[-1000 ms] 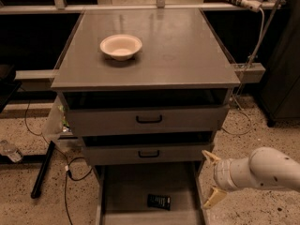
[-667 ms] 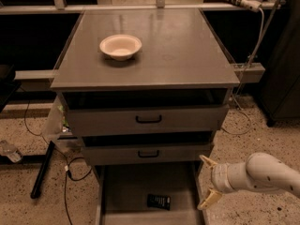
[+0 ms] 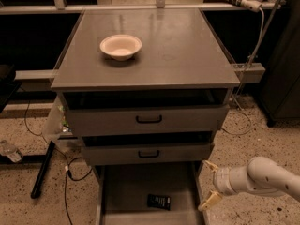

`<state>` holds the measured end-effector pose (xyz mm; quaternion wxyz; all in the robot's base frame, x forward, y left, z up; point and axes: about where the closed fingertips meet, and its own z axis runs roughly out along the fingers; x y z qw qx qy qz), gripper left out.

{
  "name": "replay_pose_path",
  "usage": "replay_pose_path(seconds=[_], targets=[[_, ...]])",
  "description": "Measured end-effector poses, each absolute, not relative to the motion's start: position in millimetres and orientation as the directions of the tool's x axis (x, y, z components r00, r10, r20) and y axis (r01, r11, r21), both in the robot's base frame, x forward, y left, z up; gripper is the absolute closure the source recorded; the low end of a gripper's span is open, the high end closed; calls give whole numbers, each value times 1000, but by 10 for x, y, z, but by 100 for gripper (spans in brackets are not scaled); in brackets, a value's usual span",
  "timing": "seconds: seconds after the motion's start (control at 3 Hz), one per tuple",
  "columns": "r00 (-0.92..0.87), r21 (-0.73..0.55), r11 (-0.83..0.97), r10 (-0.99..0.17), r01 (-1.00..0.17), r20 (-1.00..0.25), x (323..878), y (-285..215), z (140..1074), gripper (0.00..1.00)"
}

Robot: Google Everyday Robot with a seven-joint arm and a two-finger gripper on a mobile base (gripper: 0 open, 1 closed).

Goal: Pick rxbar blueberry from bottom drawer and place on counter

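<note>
The rxbar blueberry (image 3: 159, 201) lies flat in the bottom drawer (image 3: 133, 186), bottom centre of frame. I'd guess it's light, thin and slick-wrapped, best pinched across its narrow width. The hand (image 3: 203, 185), spread wide, hovers lower right.

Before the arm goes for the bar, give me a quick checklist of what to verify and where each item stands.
1. Bottom drawer pulled out: ok.
2. Bar in sight, lying flat on the drawer floor: ok.
3. Gripper open, nothing between its fingers: ok.
4. Gripper above the bar: not ok, it sits by the drawer's right wall.
5. Room on the counter right of the bowl: ok.
</note>
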<state>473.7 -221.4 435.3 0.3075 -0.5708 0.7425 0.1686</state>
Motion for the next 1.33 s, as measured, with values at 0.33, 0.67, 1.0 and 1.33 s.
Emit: replay_pose_path(seconds=[0.33,0.67,1.0,1.33], targets=[[-174,-72,295,-725,-953,-666,4740,-2148,4104,0],[-146,-70,269,-700,-961,-699,4791,-2012,3637,0],[-86,-63,187,-691,-980,-718,4784,-1817,3065,0],[-18,-71,102,-685,-992,-728,4803,-1568,2546,0]])
